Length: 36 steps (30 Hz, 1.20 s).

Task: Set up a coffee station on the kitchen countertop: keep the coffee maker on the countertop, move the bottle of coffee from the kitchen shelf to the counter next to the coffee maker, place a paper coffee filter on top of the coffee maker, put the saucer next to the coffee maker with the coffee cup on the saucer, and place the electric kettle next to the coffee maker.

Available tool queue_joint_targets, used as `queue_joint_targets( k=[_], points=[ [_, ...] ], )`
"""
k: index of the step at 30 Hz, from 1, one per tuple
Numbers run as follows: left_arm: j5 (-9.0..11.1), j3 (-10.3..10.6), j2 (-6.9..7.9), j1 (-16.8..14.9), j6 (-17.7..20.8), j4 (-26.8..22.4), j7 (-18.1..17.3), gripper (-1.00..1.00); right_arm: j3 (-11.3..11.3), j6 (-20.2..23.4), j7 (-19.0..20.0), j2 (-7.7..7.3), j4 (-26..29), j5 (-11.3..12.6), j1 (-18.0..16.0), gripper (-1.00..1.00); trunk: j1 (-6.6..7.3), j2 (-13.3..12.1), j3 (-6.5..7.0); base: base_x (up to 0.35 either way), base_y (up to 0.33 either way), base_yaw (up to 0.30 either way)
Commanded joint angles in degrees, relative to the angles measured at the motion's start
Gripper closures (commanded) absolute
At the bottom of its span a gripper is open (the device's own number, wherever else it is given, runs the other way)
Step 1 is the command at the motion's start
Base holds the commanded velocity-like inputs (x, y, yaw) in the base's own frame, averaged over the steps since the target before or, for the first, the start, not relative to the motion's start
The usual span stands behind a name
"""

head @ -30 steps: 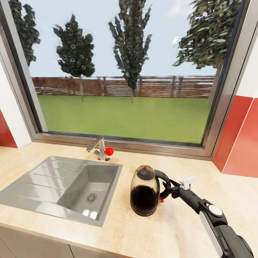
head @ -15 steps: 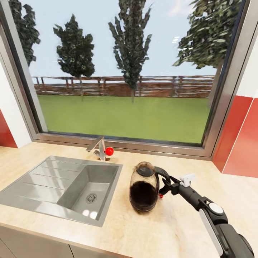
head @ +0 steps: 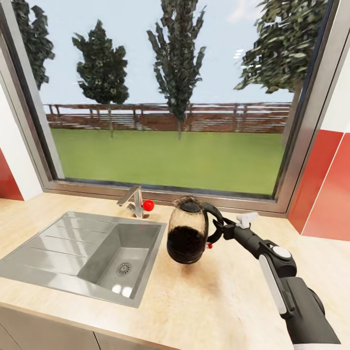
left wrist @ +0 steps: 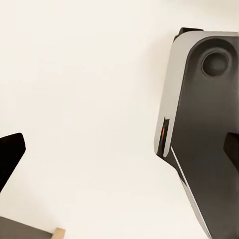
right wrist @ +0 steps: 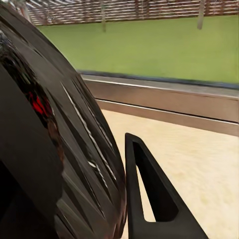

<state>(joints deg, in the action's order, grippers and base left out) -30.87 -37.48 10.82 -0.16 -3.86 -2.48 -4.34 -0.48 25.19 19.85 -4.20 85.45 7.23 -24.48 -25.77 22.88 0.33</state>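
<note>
Kettle (head: 187, 236) now lifted off the surface (head: 233, 306) — right pincer (head: 219, 230) clenched on its handle — ready for carrying toward the coffee maker.

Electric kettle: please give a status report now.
Right gripper shut on electric kettle handle. Kettle above kitchen countertop, beside sink. Left gripper state unclear.

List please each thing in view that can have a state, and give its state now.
electric kettle: held by its handle, lifted off the worktop, about upright, dark inside.
right tool: shut on the kettle's handle.
kitchen countertop: bare under the kettle.
sink: basin without dishes.
faucet: no water running.
left tool: state cannot be told from the left wrist view.
</note>
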Motion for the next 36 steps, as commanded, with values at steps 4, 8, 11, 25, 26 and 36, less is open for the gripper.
queue_joint_targets(
  k=[4, 8, 11, 25, 26, 36],
  points=[
    [-0.43, -0.83, -0.03, -0.01, -0.23, -0.14, -0.14, -1.0, -0.01, 1.05, -0.15, 0.23, 0.02, 0.77, -0.29, 1.0, -0.02, 0.05, -0.02, 0.0, 0.0, 0.0],
    [-0.35, -1.11, -0.19, -0.01, -0.25, -0.45, -0.12, -1.0, 0.1, 1.08, -0.09, 0.24, 0.04, 0.77, -0.31, 1.0, -0.02, 0.05, -0.02, -0.002, 0.002, 0.0],
    [-0.18, -1.32, -0.32, -0.01, -0.27, -0.71, -0.08, -1.0, 0.04, 1.08, 0.0, 0.24, 0.42, 0.84, -0.31, 1.0, -0.02, 0.05, -0.02, -0.114, 0.146, 0.0],
    [-0.15, -1.41, -0.45, -0.19, -0.27, -0.86, 0.06, -1.0, 0.21, 1.09, 0.02, 0.24, 0.67, 0.85, -0.31, 1.0, -0.02, 0.05, -0.02, -0.094, 0.275, 0.094],
    [-0.15, -1.41, -0.45, -0.19, -0.27, -0.85, 0.07, -1.0, 0.21, 1.09, 0.02, 0.24, 0.68, 0.85, -0.31, 1.0, -0.02, 0.05, -0.02, 0.0, 0.306, 0.275],
    [-0.16, -1.4, -0.45, -0.19, -0.27, -0.86, 0.08, -1.0, 0.21, 1.09, 0.02, 0.24, 0.69, 0.85, -0.31, 1.0, -0.02, 0.05, -0.02, 0.0, 0.306, 0.277]
  ],
)
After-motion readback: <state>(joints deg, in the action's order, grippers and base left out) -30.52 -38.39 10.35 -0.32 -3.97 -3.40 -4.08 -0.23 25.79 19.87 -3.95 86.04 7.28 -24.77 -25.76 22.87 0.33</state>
